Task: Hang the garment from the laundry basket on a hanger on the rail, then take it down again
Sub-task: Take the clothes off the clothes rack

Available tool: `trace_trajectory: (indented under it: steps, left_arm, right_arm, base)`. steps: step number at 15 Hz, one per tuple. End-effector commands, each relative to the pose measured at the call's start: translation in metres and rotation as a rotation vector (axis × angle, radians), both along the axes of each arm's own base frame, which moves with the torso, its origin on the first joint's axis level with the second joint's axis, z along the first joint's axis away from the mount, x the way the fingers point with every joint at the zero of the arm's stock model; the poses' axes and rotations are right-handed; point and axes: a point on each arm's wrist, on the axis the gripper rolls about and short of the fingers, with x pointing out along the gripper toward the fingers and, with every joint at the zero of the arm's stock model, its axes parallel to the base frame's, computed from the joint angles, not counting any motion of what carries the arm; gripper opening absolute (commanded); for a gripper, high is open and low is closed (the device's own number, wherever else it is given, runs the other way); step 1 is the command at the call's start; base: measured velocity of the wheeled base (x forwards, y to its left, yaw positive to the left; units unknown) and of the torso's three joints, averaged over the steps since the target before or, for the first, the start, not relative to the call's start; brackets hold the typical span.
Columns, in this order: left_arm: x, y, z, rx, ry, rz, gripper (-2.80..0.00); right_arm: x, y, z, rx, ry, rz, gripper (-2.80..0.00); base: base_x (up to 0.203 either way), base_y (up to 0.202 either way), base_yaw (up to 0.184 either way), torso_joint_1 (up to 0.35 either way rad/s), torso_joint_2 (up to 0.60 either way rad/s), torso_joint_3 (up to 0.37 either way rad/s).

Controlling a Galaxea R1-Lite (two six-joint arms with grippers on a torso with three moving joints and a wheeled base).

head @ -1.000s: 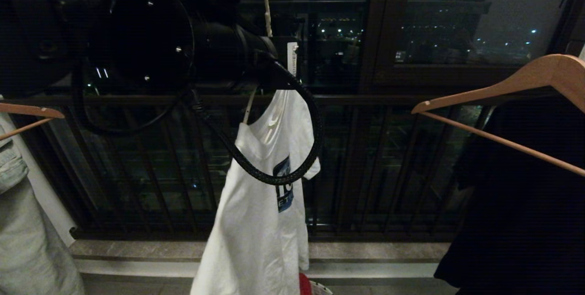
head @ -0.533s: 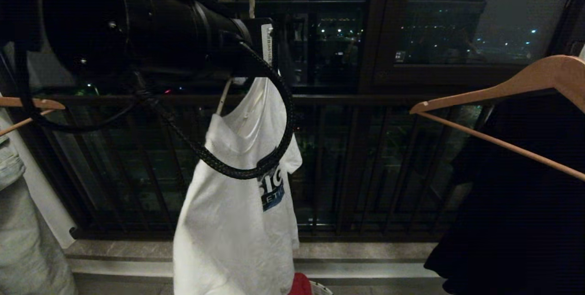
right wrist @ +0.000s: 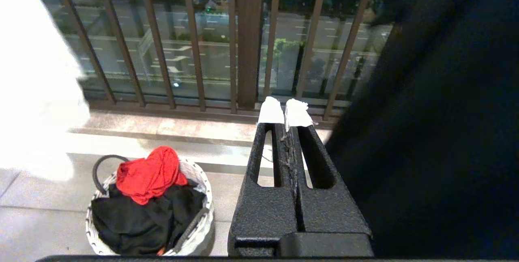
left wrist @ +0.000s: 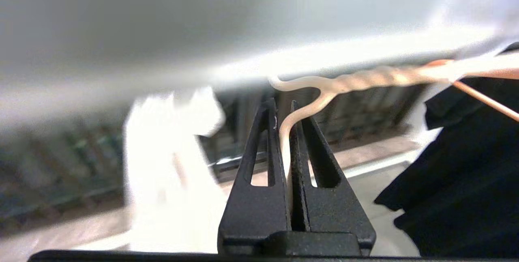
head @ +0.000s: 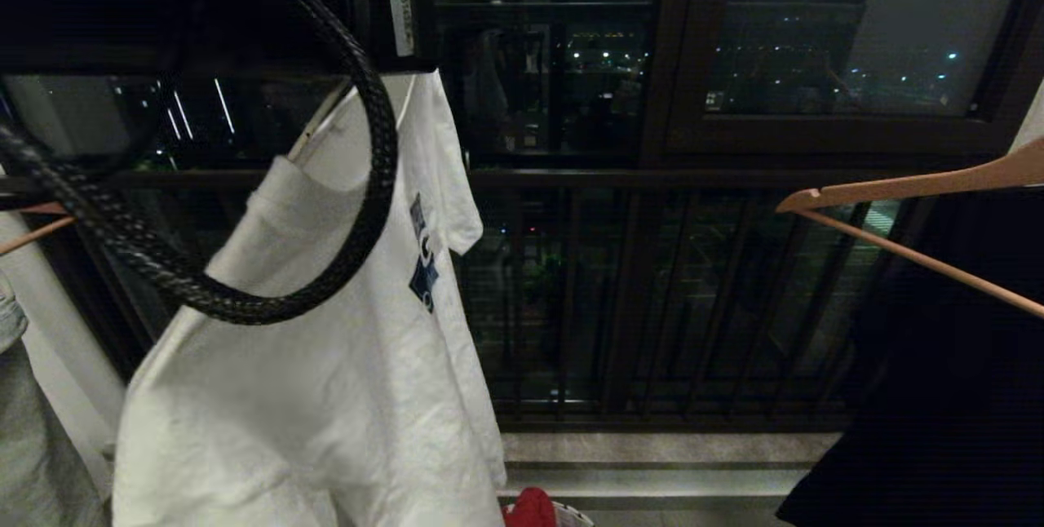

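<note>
White wire of the hanger is pinched between my left gripper's closed fingers, near the rail; the garment drapes from it at my left. My right gripper sits closed, empty, above the laundry basket. Risk: thin wire twisting in the pinch, tipping the shirt off.

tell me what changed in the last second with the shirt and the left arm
The left arm has risen toward the top left of the head view, carrying the white wire hanger and the white T-shirt, which swung left and nearer the camera. The left gripper stays shut on the hanger's wire by the twisted neck. The brown wooden hanger and black garment still hang on the right. The right gripper stays shut, empty, above the laundry basket.
</note>
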Motion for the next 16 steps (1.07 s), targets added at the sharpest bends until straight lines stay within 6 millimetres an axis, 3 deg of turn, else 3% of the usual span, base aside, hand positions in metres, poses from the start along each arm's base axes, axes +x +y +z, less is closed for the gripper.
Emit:
trace_trajectory:
  steps: [1,6,16]
  left_arm:
    - [-0.014,0.013,0.01,-0.035,-0.025,-0.078,-2.8]
    - [-0.012,0.009,0.0,0.018,-0.011,-0.091,-2.8]
    - [0.007,-0.014,-0.038,0.098,0.079,-0.096,-2.8]
  right_arm:
    - [0.0,0.0,0.0,-0.001,-0.001,0.0,-2.8]
    - [0.0,0.0,0.0,0.0,-0.001,0.001,-2.8]
    - [0.0,0.0,0.0,-0.001,0.0,0.001,-2.8]
  base:
    - [0.0,0.0,0.0,0.0,0.0,0.0]
    - [0.0,0.0,0.0,0.0,0.0,0.0]
    - [0.0,0.0,0.0,0.0,0.0,0.0]
